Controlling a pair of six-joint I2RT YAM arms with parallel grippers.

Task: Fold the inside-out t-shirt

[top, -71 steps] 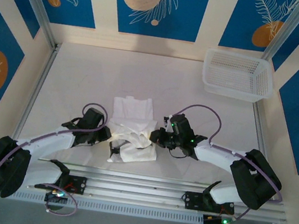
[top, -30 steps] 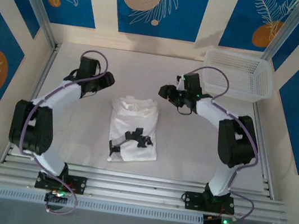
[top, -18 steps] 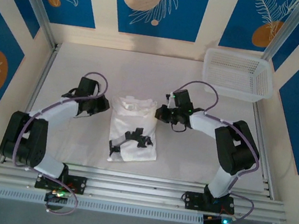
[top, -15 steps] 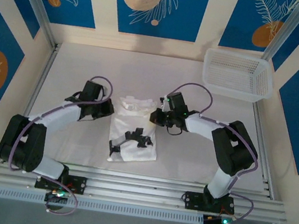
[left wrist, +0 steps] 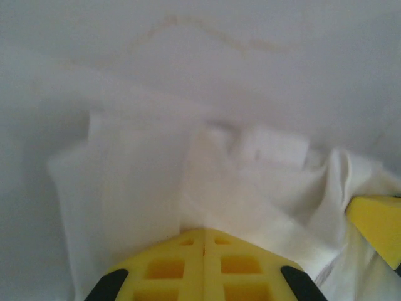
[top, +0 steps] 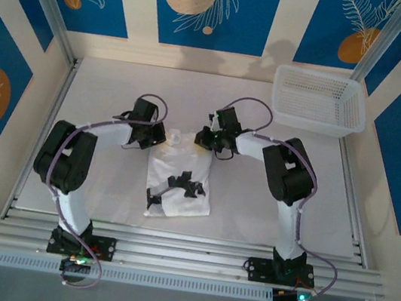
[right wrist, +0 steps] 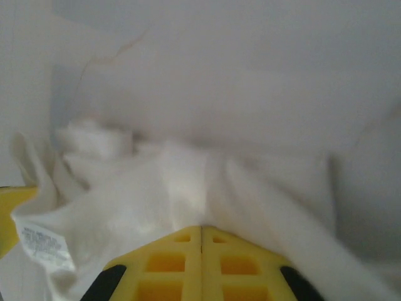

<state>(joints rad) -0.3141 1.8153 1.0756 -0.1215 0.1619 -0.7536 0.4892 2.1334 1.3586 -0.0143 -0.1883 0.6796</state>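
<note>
Your L gripper & R gripper are clamped, apparently on t-shirt far corners; fabric thin, limp: grip hems

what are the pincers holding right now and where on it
The left pincer is shut on the t-shirt at its far-left corner, the right pincer at its far-right corner.

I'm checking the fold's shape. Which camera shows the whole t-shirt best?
Top external: the t-shirt lies in nearly full outline, a folded rectangle. The left and right wrist views show close, blurry bunched fabric at its far edge; the right wrist also catches its label.
</note>
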